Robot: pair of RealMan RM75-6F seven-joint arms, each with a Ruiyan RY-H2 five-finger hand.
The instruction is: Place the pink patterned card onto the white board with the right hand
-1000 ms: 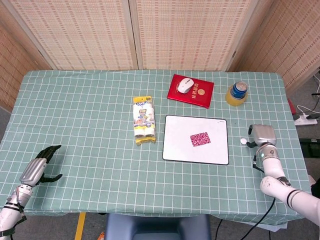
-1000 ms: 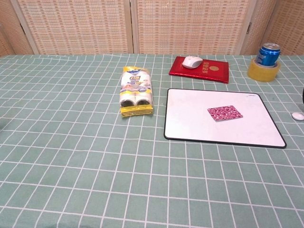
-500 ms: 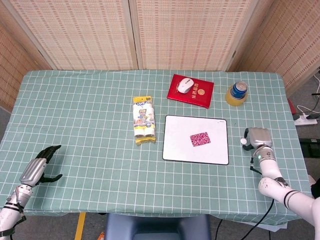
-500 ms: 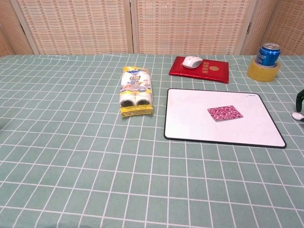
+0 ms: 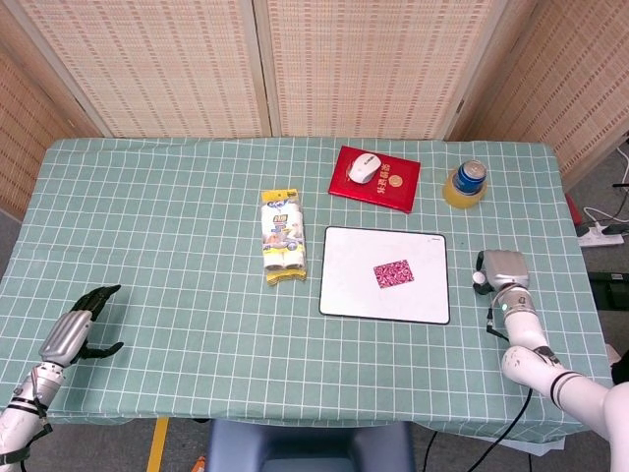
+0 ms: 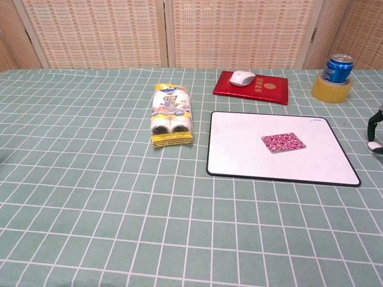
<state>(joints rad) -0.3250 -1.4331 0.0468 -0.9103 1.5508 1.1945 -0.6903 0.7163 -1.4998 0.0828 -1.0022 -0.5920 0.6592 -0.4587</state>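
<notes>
**Pink card sits on the white board**

The small pink patterned card (image 5: 393,273) lies flat on the white board with the black rim (image 5: 344,295), toward its right side. The right hand (image 5: 498,271) rests on the green checked tablecloth (image 5: 177,216) just right of the board, beside a small white round thing (image 6: 376,145); I cannot tell how its fingers lie. The left hand (image 5: 79,326) is far off, fingers apart, holding nothing.

Bright, even overhead light; soft short shadows (barely any glare); both views sharp.
</notes>
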